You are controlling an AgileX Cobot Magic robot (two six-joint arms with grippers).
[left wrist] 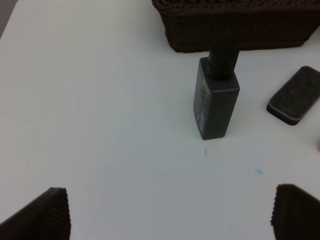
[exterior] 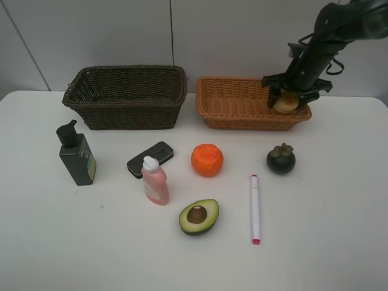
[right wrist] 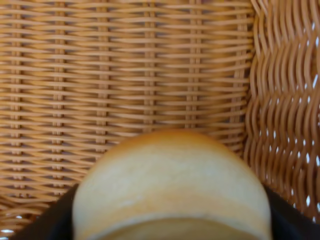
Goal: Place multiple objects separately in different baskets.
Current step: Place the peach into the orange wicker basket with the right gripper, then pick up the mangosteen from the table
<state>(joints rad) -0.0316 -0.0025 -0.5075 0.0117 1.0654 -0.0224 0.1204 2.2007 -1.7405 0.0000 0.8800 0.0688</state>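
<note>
My right gripper [exterior: 287, 99] reaches down into the right end of the light orange-tan basket [exterior: 236, 121]. The tan round bread bun sits between its dark fingers [right wrist: 45, 225], low over the woven floor [right wrist: 125, 65]; I cannot see whether they still press it. My left gripper [left wrist: 170, 215] hangs open over bare table, short of the dark green pump bottle [left wrist: 216, 102] [exterior: 77, 159]. On the table lie the black flat device [exterior: 150, 159], pink bottle [exterior: 156, 182], orange [exterior: 207, 159], halved avocado [exterior: 199, 216], mangosteen [exterior: 280, 159] and marker [exterior: 255, 209].
The dark brown basket [exterior: 124, 70] [left wrist: 240, 30] stands at the back left, just behind the pump bottle, with nothing showing inside it. A grey wall runs behind both baskets. The black device [left wrist: 295, 95] lies to one side of the pump bottle.
</note>
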